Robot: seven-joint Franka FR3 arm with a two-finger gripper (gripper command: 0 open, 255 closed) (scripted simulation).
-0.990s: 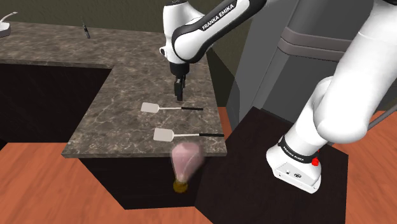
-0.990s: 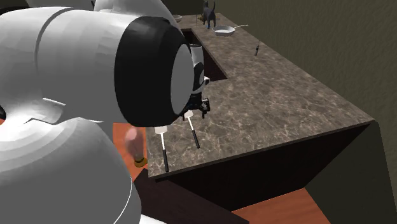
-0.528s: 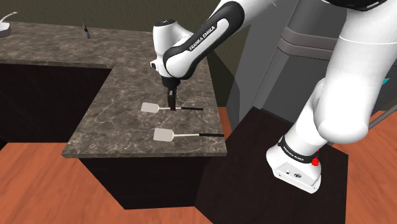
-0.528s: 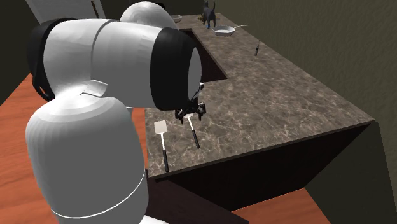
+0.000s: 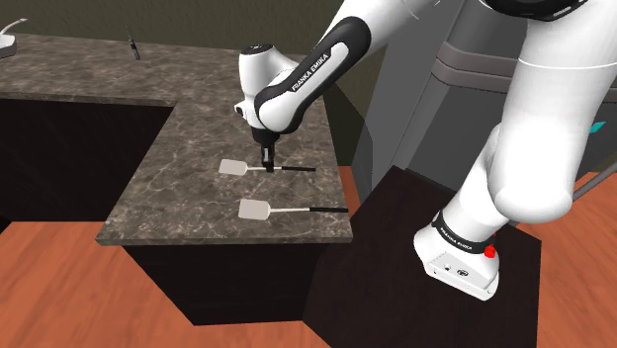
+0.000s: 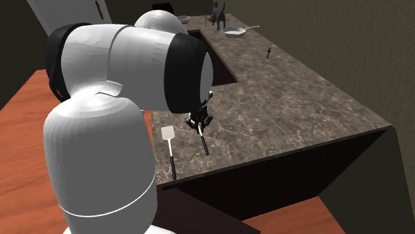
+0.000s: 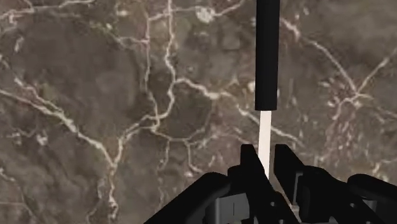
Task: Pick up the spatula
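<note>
White shaft: part of the spatula (image 7: 266, 76), sitting between the fingers of my hand (image 7: 267, 158), low on the desk (image 7: 95, 95).
Long axis: black handle runs straight ahead.
Hand: closed narrow, clasping the shaft.

White arm (image 5: 539, 129), dark joints (image 5: 348, 35), black gripper (image 5: 265, 163); FRANKA EMIKA lettering (image 5: 307, 74); red button (image 5: 491, 250) on base (image 5: 450, 262).

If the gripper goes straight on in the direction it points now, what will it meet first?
Most likely the spatula: its pale shaft lies right in line with the gripper, and the counter is directly under it. How much gap is left is unclear.
</note>
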